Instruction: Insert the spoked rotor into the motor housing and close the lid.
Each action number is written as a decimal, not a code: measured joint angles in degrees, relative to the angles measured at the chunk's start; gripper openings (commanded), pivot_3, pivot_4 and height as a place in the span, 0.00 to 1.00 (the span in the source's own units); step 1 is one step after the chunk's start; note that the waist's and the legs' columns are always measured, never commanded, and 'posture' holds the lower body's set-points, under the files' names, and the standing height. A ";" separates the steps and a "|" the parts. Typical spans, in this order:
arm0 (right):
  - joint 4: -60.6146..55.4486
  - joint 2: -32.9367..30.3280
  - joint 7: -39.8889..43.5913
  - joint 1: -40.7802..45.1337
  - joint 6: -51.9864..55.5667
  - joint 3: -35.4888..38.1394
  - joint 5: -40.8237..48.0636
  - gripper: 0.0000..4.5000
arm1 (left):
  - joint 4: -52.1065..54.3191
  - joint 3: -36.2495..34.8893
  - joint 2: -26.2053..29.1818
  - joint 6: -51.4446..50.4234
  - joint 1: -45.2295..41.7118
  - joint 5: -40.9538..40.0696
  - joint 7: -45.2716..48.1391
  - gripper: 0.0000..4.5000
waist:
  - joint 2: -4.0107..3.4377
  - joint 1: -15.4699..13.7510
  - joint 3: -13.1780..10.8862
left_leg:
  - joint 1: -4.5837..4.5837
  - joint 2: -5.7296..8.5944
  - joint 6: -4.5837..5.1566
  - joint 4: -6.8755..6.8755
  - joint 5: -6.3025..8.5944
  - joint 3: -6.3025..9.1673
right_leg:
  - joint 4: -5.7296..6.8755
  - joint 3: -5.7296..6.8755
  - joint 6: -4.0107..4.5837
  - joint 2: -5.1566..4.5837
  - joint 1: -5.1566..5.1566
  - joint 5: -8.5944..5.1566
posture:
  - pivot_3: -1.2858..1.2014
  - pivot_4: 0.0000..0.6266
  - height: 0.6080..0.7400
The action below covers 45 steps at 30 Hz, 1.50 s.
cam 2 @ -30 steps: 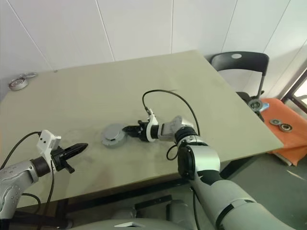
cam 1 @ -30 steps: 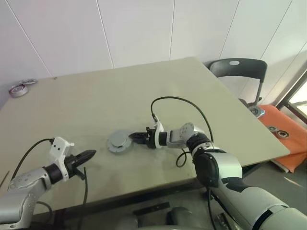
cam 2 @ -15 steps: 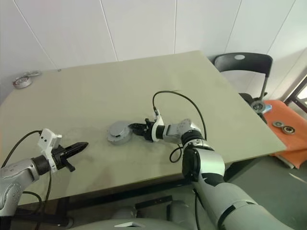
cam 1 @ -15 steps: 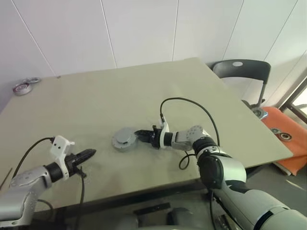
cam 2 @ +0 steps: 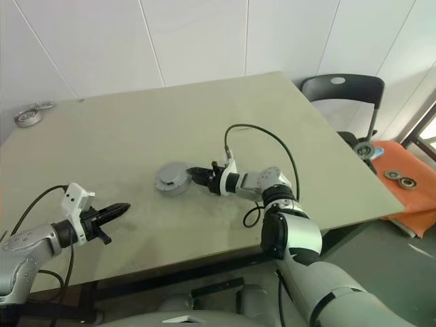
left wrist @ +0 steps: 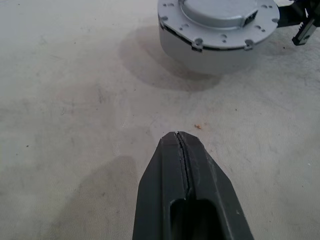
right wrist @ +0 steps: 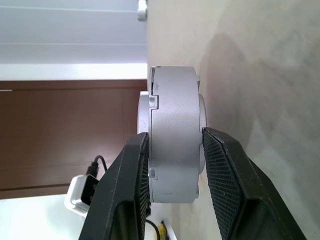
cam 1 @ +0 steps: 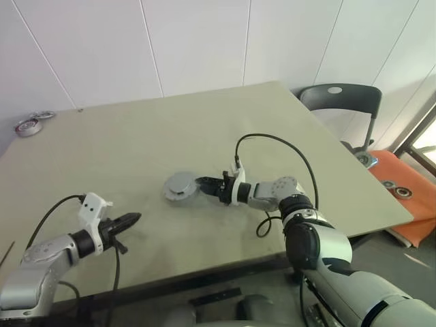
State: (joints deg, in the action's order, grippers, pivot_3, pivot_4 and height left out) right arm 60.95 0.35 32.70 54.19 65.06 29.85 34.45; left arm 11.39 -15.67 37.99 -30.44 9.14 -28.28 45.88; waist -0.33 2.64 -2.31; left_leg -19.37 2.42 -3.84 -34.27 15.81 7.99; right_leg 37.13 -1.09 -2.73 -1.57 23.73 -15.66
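Housing (cam 1: pixel 180 186) near the middle of the beige table (cam 1: pixel 136 136): grey, round, squat, with a flat lid (left wrist: pixel 220 7) seated on top and small screws around the rim. Nothing of the inside to be seen. Hard to tell whether resting on the tabletop or raised just off it.

Right gripper (cam 1: pixel 204 182) reaching in level from the right side and clamped on that housing. One black finger (right wrist: pixel 125 185) pressed against the lid face, the other against the underside, with the body of the housing sandwiched between the ribbed pads. Jaws partly apart, as wide as the housing is thick. Black cable (cam 1: pixel 272 139) arching up and over the right forearm.

Left gripper (cam 1: pixel 133 219) low over the front left part of the table, well apart from the housing, pointing toward it. Jaws pressed fully together, only a thin seam between the two fingers in the left wrist view, and holding nothing. Bare tabletop beneath it, marked by a few faint stains.

Couple of small round metal parts (cam 1: pixel 27 125) at the far left corner of the table. Dark chair (cam 1: pixel 338 99) beyond the right edge, and beside it an orange surface (cam 1: pixel 402 184) with more small round parts.
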 measured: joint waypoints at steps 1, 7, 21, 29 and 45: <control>-0.87 0.23 0.25 -0.21 0.54 0.30 0.84 0.34 | 0.00 0.26 0.00 -0.01 -0.10 0.09 -0.03 0.00 | 0.00 0.00 0.00 | 0.00 0.00 0.00 0.00 0.00 0.00 | 0.01 -0.01 0.00 0.00 0.00 0.00 | 0.52 0.00 1.00; -7.07 0.65 2.07 -2.14 6.06 0.84 5.35 0.34 | -0.45 0.46 -0.06 -0.09 -1.14 0.06 0.06 0.00 | 0.02 -0.06 0.01 | 0.00 0.00 0.00 -0.03 0.00 0.00 | 0.04 -0.01 -0.01 -0.01 0.00 0.01 | 0.52 0.00 1.00; -13.22 1.35 0.26 -4.66 11.26 2.35 11.00 0.34 | -1.97 -1.14 -6.57 -2.83 -7.06 -6.95 -2.98 0.00 | 0.06 -0.01 0.02 | -0.01 -0.01 0.12 -0.83 0.07 -0.06 | 0.25 -0.01 -0.05 0.09 -0.24 0.19 | 0.52 0.00 1.00; -13.61 1.74 -1.59 -4.64 10.90 2.42 12.02 0.34 | -2.30 -1.13 -6.53 -2.98 -7.06 -7.28 -3.66 0.00 | 0.06 -0.05 0.02 | 0.02 0.00 0.12 -0.92 0.07 -0.17 | 0.25 0.00 -0.04 0.12 -0.32 0.23 | 0.52 0.00 1.00; -12.74 1.61 -3.86 -5.52 7.92 0.24 10.76 0.34 | -2.35 -0.98 -6.50 -2.81 -6.60 -6.01 -4.88 0.00 | 0.06 -0.04 0.02 | 0.02 -0.01 0.12 -0.92 0.07 -0.18 | 0.25 -0.01 -0.05 0.11 -0.32 0.24 | 0.52 0.00 1.00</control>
State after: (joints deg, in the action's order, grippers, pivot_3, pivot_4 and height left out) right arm 48.21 1.97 28.84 48.67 72.97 30.09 45.21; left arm 9.04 -16.65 31.49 -33.25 2.54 -34.30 40.99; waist -0.26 2.60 -2.28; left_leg -19.35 2.41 -3.72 -35.19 15.88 7.80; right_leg 37.37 -1.10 -2.78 -1.47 23.41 -15.42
